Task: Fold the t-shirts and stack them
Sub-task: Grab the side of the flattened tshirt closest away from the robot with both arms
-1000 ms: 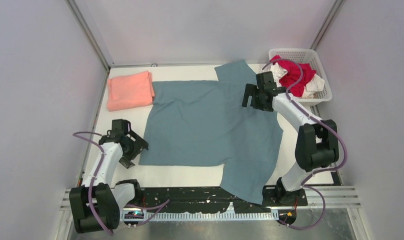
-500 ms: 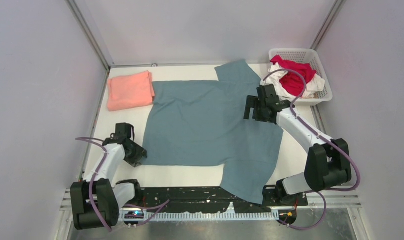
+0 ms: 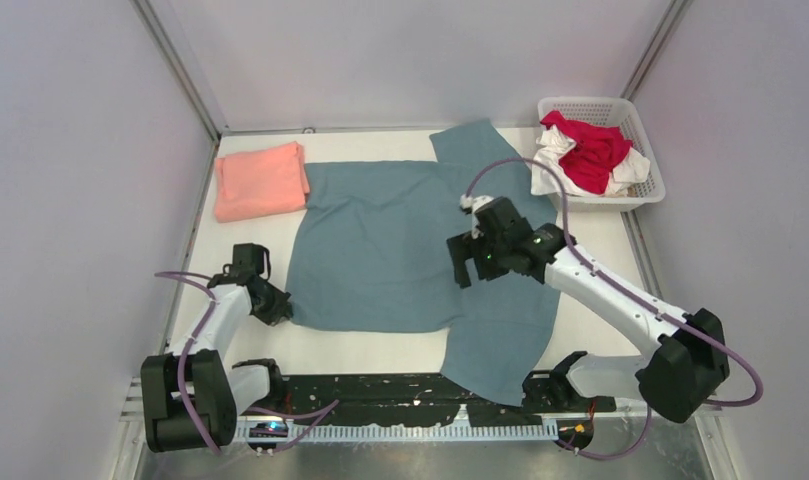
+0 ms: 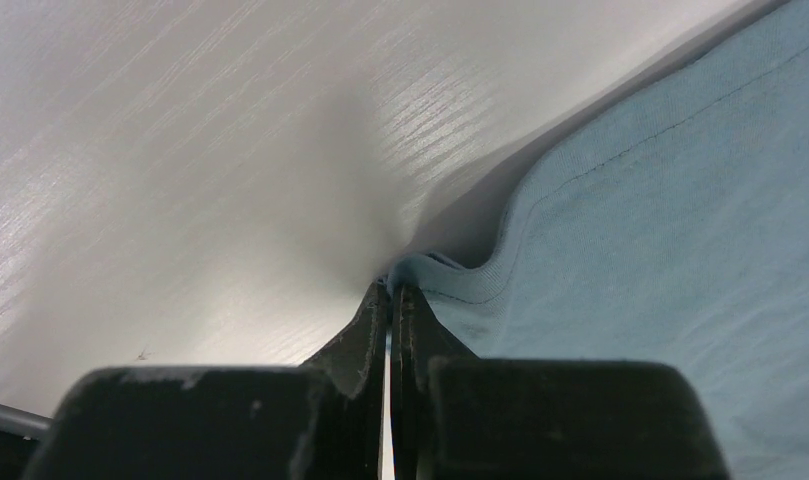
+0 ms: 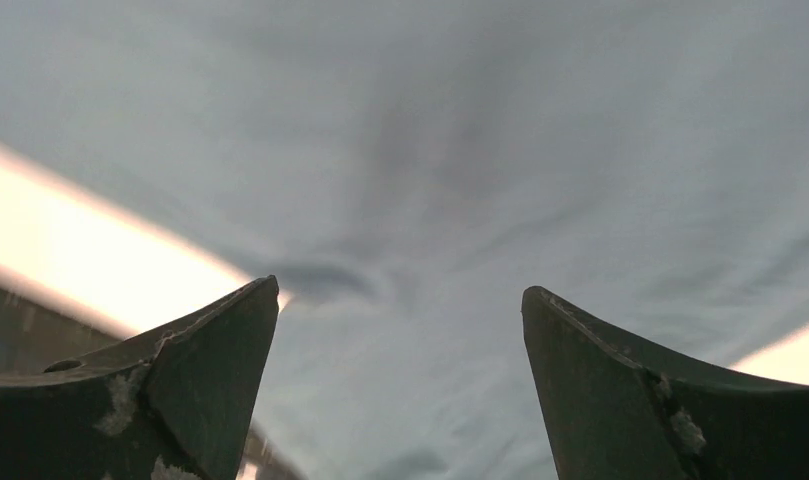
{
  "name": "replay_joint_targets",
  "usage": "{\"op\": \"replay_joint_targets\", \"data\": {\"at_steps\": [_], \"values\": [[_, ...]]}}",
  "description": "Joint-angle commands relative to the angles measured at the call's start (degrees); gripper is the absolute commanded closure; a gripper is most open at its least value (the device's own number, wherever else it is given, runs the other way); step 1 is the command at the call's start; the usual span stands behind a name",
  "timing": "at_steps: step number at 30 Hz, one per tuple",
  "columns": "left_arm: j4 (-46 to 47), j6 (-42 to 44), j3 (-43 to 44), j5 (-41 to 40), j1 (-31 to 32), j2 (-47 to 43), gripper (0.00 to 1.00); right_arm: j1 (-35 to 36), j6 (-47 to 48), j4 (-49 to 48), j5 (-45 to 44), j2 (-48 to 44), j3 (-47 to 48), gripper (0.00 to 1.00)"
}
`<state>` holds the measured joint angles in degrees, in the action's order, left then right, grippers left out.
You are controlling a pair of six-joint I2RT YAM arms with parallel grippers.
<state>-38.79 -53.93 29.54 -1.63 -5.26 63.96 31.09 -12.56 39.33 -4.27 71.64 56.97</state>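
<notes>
Right gripper (image 5: pixel 399 292) newly out over mid teal t-shirt (image 3: pixel 380 250), arm outstretched, jaws wide; left gripper (image 4: pixel 392 290) clamped on its corner.

Lab cell, panel walls (image 3: pixel 70 150), white table (image 3: pixel 365 348)

no readable text, labels, brands or numbers anywhere: not on shirts, basket, arms or desk.

What the white table (image 3: pixel 370 345) carries
A teal tee (image 3: pixel 380 250) lies spread flat across the middle, one sleeve over the near edge; a folded pink tee (image 3: pixel 261 181) sits far left, a basket (image 3: pixel 586 102) far right.
</notes>
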Motion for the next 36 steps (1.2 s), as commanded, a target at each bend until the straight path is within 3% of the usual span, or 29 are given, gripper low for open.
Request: {"op": "replay_joint_targets", "data": {"at_steps": [1, 4, 10, 16, 32, 34, 36], "values": [[1.4, 1.0, -0.6, -1.3, 0.4, -0.1, 1.00, 10.6, 4.1, 10.8, 15.8, -2.5, -2.4, 0.01], [1.4, 1.6, 0.2, -1.2, 0.8, 0.4, 1.00, 17.8, 3.0, 13.9, 18.5, -2.9, -6.6, 0.04], [1.2, 2.3, 1.0, -1.6, 1.6, 0.1, 1.00, 25.4, -2.0, 14.8, 23.2, -2.6, -14.1, 0.21], [0.5, 2.3, 1.4, -2.3, 1.8, -0.6, 1.00, 32.3, -7.6, 13.4, 23.8, -2.1, -18.6, 0.26], [2.1, 0.9, -0.7, -2.2, 1.9, -3.6, 1.00, 40.1, -21.6, 8.3, 5.1, 8.4, -20.9, 0.41], [1.9, 1.0, -0.6, -2.4, 2.0, -3.8, 1.00, 41.0, -22.6, 8.3, 2.5, 8.3, -20.8, 0.46], [1.6, 0.9, -0.3, -2.6, 2.0, -4.0, 1.00, 41.1, -23.6, 8.9, 1.0, 8.8, -20.7, 0.59]]}}
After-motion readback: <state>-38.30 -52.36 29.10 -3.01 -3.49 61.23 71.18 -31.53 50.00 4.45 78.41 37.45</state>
